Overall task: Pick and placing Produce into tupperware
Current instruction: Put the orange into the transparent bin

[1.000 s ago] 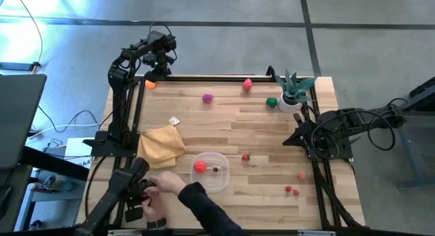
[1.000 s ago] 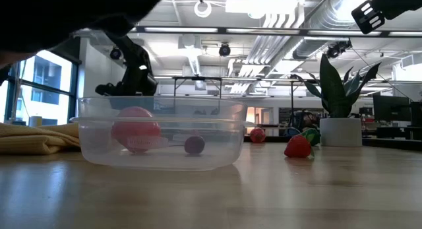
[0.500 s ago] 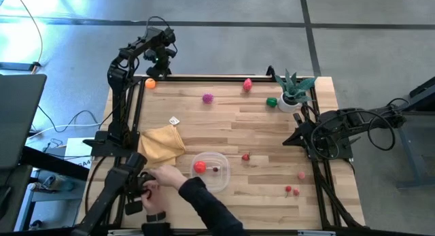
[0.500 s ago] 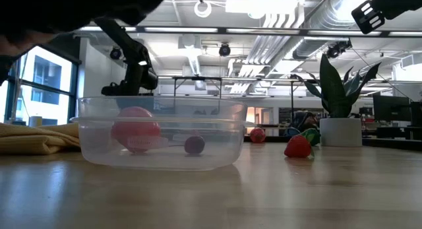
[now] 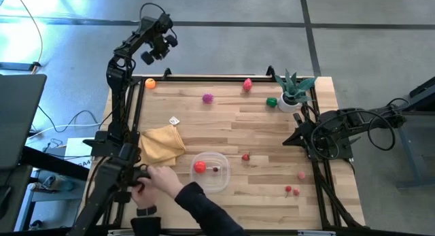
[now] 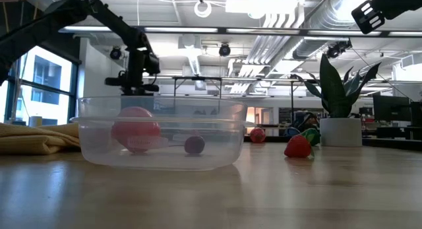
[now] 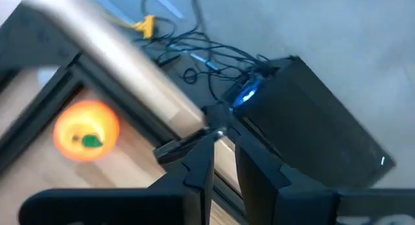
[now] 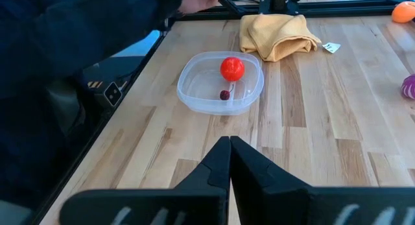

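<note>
above table edge, both grippers (image 7: 220, 161) (image 8: 229, 161) pinched empty

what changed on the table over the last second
The left hand rose and drew back from the orange fruit, empty. The person's hand shifted left at the near edge. The right hand, the tupperware and the other produce stayed put.

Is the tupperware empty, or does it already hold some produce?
Not empty. The lidless tupperware holds two pieces: a red round fruit and a small dark red one. Other produce lies out on the table.
</note>
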You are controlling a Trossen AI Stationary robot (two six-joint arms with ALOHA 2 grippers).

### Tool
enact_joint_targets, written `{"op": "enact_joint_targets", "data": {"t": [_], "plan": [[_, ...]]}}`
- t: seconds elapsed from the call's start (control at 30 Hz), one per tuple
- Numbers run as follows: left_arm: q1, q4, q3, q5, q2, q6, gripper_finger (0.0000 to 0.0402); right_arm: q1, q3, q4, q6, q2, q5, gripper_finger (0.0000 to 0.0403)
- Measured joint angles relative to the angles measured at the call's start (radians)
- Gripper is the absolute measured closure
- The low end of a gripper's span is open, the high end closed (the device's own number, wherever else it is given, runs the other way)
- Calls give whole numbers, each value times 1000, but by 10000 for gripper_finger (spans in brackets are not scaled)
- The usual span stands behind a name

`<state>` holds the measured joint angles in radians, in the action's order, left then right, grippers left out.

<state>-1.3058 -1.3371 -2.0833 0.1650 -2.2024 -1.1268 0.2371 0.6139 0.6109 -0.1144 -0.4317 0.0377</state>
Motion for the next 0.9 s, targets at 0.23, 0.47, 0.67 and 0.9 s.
{"op": "enact_joint_targets", "data": {"t": [0.23,0.47,0.67,0.9], "plan": [[-13,32,-3,57,3,232,348,0,0,0,1,0,0,402],[-24,33,-16,88,10,539,348,0,0,0,0,0,0,402],[-7,-68,-16,110,10,546,348,0,0,0,0,0,0,402],[2,-227,43,112,18,446,357,0,0,0,1,0,0,402]]}}
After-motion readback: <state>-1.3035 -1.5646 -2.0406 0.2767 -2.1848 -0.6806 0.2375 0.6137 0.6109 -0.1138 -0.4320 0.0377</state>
